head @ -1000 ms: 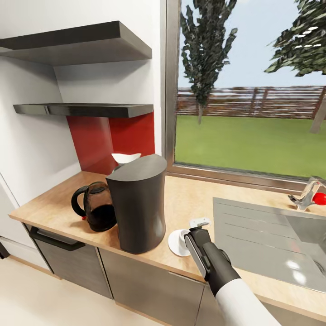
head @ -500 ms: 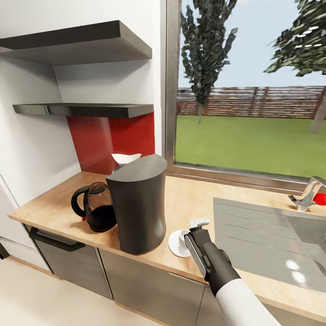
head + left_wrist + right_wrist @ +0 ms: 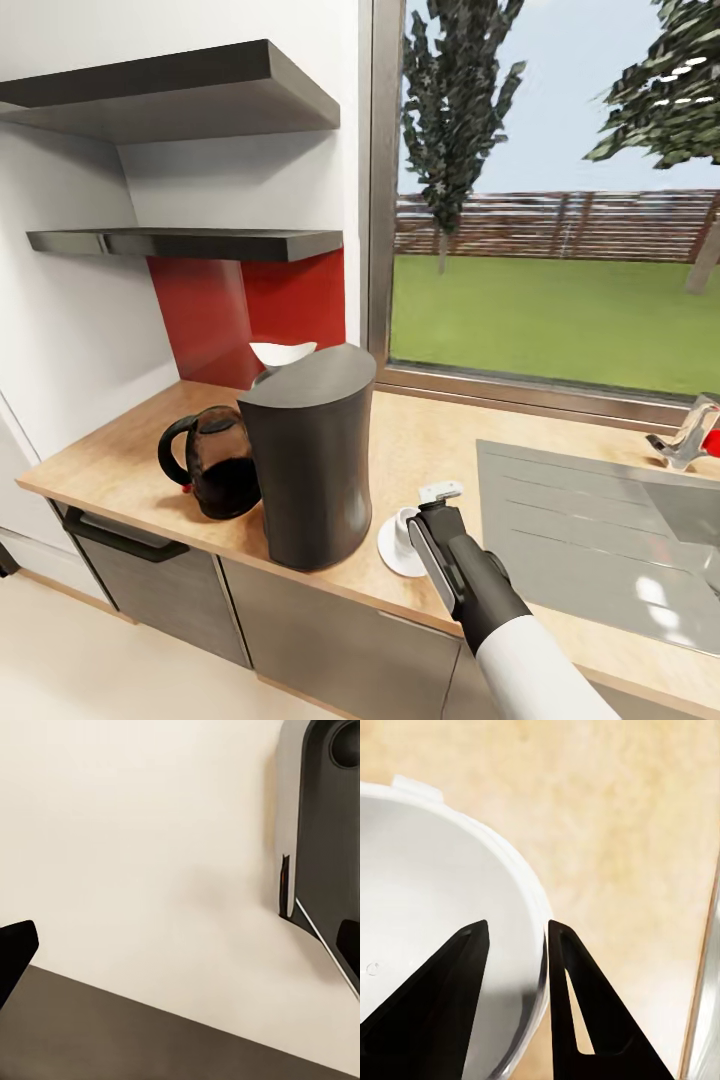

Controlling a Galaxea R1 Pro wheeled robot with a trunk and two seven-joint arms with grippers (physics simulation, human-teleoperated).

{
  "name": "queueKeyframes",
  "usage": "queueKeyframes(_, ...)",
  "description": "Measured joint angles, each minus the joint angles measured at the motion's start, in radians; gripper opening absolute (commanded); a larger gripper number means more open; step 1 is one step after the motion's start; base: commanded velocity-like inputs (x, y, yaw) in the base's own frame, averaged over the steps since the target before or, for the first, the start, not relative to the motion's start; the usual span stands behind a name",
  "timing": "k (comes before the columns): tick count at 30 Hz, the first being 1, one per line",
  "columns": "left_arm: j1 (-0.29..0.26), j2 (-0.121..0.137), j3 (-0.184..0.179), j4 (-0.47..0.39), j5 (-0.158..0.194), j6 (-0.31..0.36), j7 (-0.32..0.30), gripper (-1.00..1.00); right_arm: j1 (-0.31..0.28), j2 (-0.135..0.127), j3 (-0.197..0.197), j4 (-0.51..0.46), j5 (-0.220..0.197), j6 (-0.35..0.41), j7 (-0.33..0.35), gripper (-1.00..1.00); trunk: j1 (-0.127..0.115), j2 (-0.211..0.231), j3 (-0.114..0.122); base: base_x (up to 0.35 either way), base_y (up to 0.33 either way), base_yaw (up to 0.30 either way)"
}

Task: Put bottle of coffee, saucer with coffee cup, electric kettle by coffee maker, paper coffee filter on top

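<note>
The tall dark grey coffee maker [image 3: 310,465] stands near the counter's front edge. A white paper filter [image 3: 282,352] peeks over the back of its top. Left of it sits the glass electric kettle [image 3: 208,475] with a black handle. To its right a white saucer [image 3: 392,552] carries the coffee cup [image 3: 404,521]. My right gripper [image 3: 441,497] hangs over the cup. In the right wrist view its two fingers [image 3: 577,1005] straddle the cup's white rim [image 3: 536,915], shut on it. My left gripper [image 3: 180,945] is open, its tips far apart above the beige floor.
A steel sink [image 3: 600,540] with a tap [image 3: 690,440] lies at the right of the wooden countertop [image 3: 430,440]. Two dark shelves [image 3: 190,240] hang on the wall above the left end. A window is behind the counter.
The whole view has shifted slightly, so the camera has moved. My right gripper keeps its hold on the cup's rim.
</note>
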Motion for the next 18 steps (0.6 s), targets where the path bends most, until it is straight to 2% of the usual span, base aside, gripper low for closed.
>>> queueKeyframes(2, 0.000, 0.000, 0.000, 0.000, 0.000, 0.000, 0.000, 1.00, 0.000, 0.000, 0.000, 0.000, 0.001, 0.000, 0.000, -1.00, 0.000, 0.000, 0.000, 0.000, 0.000, 0.000)
queueKeyframes(3, 0.000, 0.000, 0.000, 0.000, 0.000, 0.000, 0.000, 1.00, 0.000, 0.000, 0.000, 0.000, 0.000, 0.000, 0.000, 1.00, 0.000, 0.000, 0.000, 0.000, 0.000, 0.000)
queueKeyframes(18, 0.000, 0.001, 0.000, 0.001, 0.000, 0.000, 0.000, 1.00, 0.000, -0.001, -0.001, -0.002, -0.001, 0.000, 0.002, 1.00, 0.000, 0.000, 0.000, 0.000, 0.000, 0.000)
